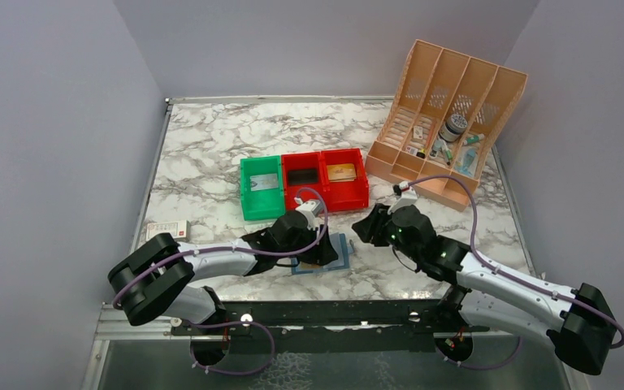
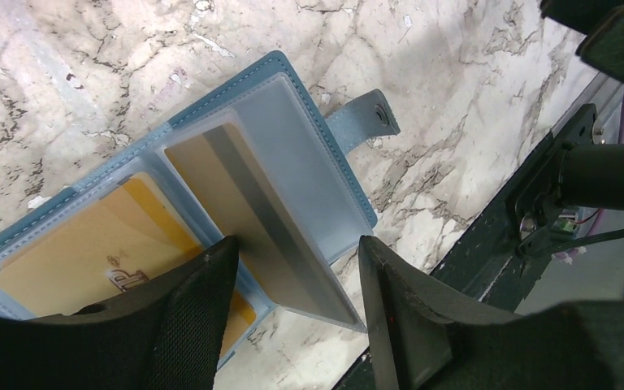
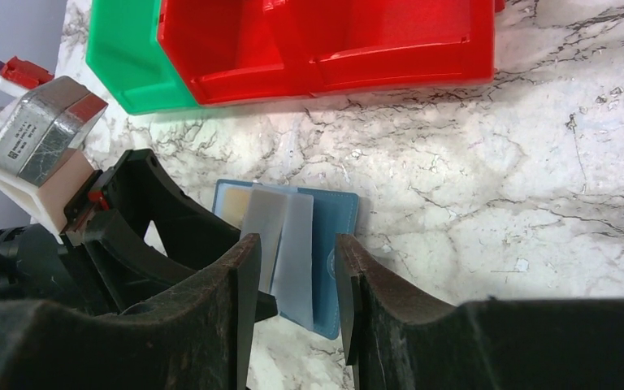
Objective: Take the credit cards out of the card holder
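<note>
Blue card holder (image 3: pixel 335 223) lying open, left pincer (image 2: pixel 296 244) spread astride its pale card (image 2: pixel 248 191), right pincer (image 3: pixel 296 241) spread just beside

From above, the left arm (image 1: pixel 211 260) covers most of the card holder (image 1: pixel 342 250); only its edges show. In the left wrist view, the left claw (image 2: pixel 294 248) hides the near end of its tan-gold card (image 2: pixel 89 252).

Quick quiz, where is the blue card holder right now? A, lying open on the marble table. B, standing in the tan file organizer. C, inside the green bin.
A: the card holder lies open and flat on the marble table, its pockets facing up.
</note>
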`<action>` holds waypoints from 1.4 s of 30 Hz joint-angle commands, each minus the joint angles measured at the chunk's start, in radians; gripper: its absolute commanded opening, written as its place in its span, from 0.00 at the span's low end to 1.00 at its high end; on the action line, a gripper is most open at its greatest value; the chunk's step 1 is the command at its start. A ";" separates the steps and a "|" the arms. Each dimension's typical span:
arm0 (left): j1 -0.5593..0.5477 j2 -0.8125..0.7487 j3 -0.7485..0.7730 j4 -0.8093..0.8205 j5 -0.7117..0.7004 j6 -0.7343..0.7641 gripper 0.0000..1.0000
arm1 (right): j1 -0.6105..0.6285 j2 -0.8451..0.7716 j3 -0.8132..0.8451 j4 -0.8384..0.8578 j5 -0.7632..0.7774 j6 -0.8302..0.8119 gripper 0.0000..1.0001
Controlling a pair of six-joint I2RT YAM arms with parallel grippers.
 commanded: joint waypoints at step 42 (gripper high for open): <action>-0.006 -0.264 -0.041 -0.154 -0.232 -0.012 0.72 | 0.004 0.405 0.124 0.079 -0.358 -0.144 0.27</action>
